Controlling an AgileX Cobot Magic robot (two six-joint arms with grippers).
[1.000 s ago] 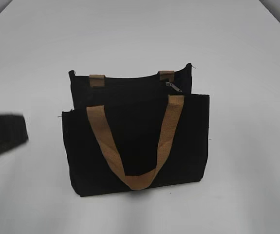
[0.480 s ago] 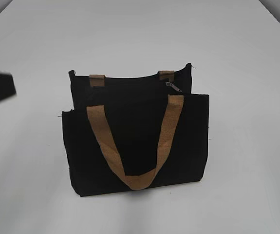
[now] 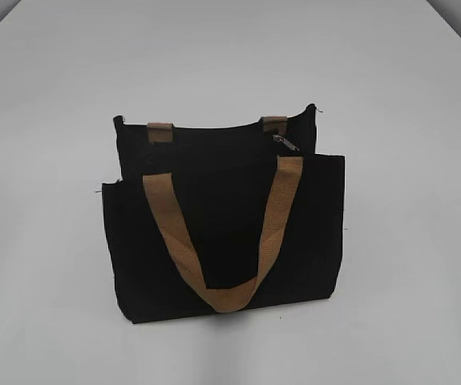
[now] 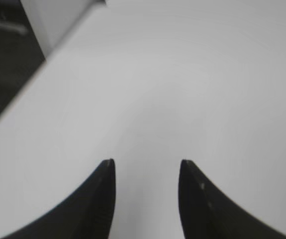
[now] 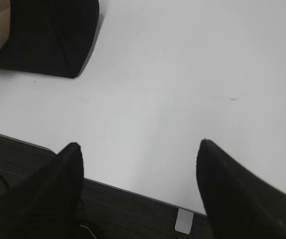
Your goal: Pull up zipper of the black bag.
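The black bag [image 3: 226,228] is seen standing upright on the white table [image 3: 406,96], its front pocket panel turned toward the exterior camera and one tan webbing handle [image 3: 224,241] hanging down across that panel. Two short tan strap ends [image 3: 159,131] are visible at the rear top edge of the bag. The zipper [image 3: 286,143] is found as a small silver pull tab at the top of the bag, just above the right-hand root of the front handle, close to the bag's right end. From this position it is judged that the zip line has not been drawn along the top, so the task appears not to be begun in any effective way.

No arm is seen near the bag in the exterior view. The left gripper [image 4: 145,172] is shown over bare table with its fingers parted and nothing between them; only a dark sliver of the bag is in that view, at the right edge. The right gripper [image 5: 138,152] is spread wide and empty above the table's near edge, with only a corner of the bag [image 5: 43,35] visible well apart at the upper left.

Everything is therefore judged to remain: the bag must be approached, probably steadied, the small tab pinched, and the tab drawn along the zip line.
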